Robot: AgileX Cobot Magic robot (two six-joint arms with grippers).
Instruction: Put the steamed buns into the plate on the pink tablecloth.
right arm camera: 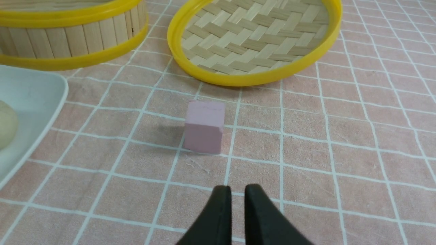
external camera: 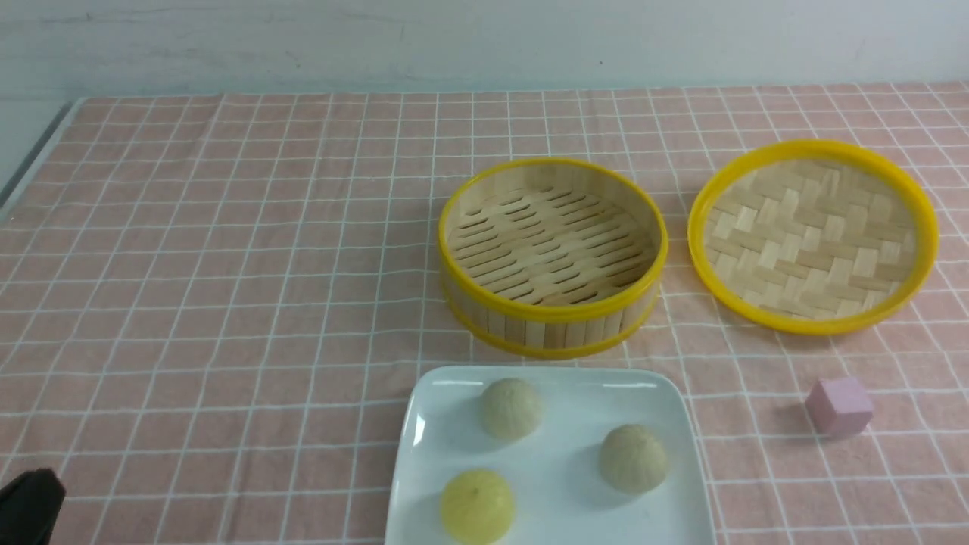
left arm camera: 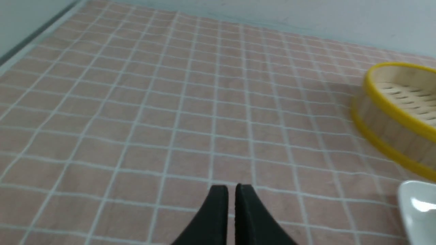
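Three steamed buns lie in the white plate (external camera: 568,401) on the pink tablecloth (external camera: 227,265): a beige one (external camera: 511,409) at the back, another beige one (external camera: 633,457) on the right, a yellow one (external camera: 477,506) at the front. My left gripper (left arm camera: 231,186) hovers over bare cloth left of the plate (left arm camera: 419,207); its fingers are nearly together and hold nothing. My right gripper (right arm camera: 237,187) is low over the cloth right of the plate (right arm camera: 30,92). A thin slit shows between its fingers, and it is empty. One bun's edge (right arm camera: 5,124) shows there.
A yellow-rimmed bamboo steamer basket (external camera: 553,253) stands empty behind the plate. Its woven lid (external camera: 814,235) lies to the right. A pink cube (external camera: 839,406) sits on the cloth just ahead of my right gripper. The table's left edge (external camera: 30,163) runs along the far left.
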